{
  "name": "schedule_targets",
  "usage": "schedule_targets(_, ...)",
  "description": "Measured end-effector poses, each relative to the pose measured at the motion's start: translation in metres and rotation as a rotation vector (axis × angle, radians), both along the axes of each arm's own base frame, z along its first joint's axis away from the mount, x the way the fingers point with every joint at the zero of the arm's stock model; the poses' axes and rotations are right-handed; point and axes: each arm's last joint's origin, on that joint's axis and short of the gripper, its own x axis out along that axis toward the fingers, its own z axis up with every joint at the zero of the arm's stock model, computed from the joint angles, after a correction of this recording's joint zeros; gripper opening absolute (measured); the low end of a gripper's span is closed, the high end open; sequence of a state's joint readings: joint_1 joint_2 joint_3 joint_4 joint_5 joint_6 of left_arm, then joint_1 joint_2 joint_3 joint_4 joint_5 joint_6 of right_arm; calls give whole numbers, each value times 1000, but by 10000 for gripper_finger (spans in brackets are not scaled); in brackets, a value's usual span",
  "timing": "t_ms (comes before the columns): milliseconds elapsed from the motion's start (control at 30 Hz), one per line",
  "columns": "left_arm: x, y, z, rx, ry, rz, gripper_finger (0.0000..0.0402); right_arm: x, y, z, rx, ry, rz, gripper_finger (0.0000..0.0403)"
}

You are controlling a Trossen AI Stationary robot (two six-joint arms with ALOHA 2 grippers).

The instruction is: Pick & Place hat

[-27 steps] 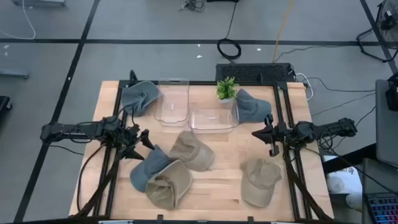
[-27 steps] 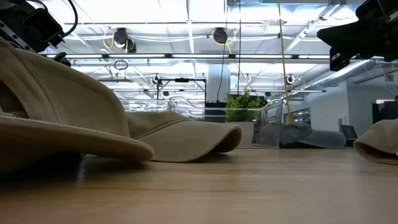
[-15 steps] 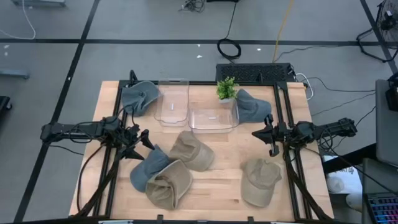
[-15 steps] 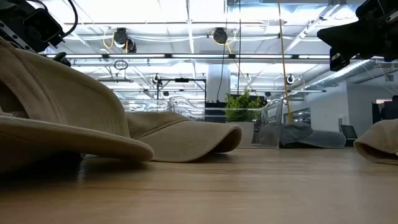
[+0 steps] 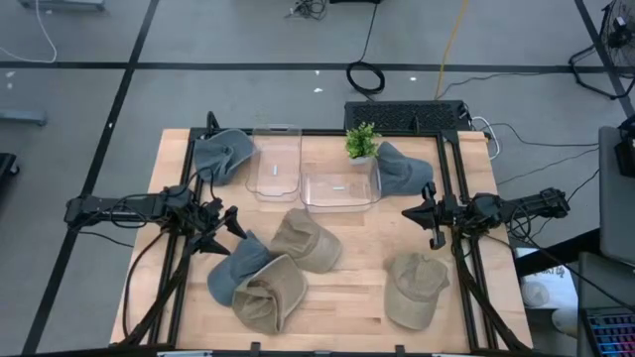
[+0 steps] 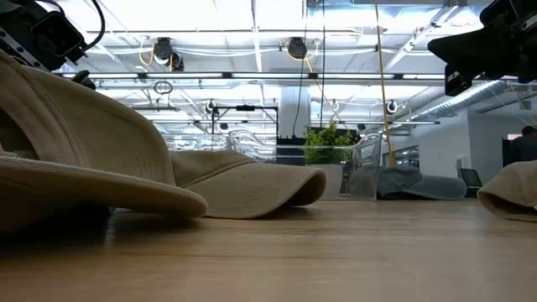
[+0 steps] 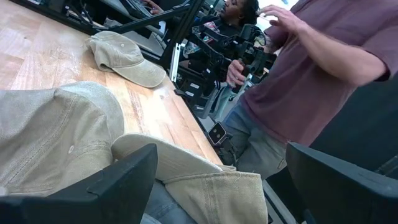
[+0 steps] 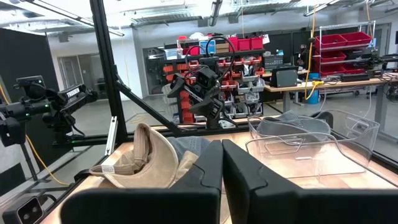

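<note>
1. The wooden table (image 5: 352, 288) holds six caps: three tan, three grey-blue.
2. The left gripper (image 5: 226, 226) hovers at the table's left side with its fingers spread wide and nothing between them, just beside a grey-blue cap (image 5: 230, 270).
3. In the left wrist view those two dark fingers (image 7: 124, 180) stand far apart, with tan caps on the table beyond them.
4. A tan cap (image 5: 268, 293) lies partly over that grey-blue cap near the front edge; a second tan cap (image 5: 306, 240) sits at the table's middle, just behind them.
5. A third tan cap (image 5: 414, 289) rests alone at the front right, well apart from the others.
6. The right gripper (image 5: 429, 224) hangs over the right side, its fingers pressed together and holding nothing.
7. Two clear plastic bins (image 5: 275, 167) stand side by side at the back of the table.
8. A grey-blue cap (image 5: 220, 154) lies at the back left corner, touching the left bin; another (image 5: 405, 169) lies at the back right beside a small green plant (image 5: 362, 142).
9. A person in a maroon shirt (image 7: 323, 68) stands beyond the table's edge.
</note>
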State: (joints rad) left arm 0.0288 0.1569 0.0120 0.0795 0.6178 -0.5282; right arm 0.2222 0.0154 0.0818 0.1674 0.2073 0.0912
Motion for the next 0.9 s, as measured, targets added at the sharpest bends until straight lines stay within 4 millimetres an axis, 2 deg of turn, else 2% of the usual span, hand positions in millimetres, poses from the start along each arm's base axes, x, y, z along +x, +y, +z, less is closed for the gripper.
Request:
schedule_targets(733, 0, 0, 0, 0, 0, -1, 361, 0, -1, -1, 51, 7, -31, 0)
schedule_targets(900, 0, 0, 0, 0, 0, 0, 361, 0, -2, -1, 138, 6, -34, 1)
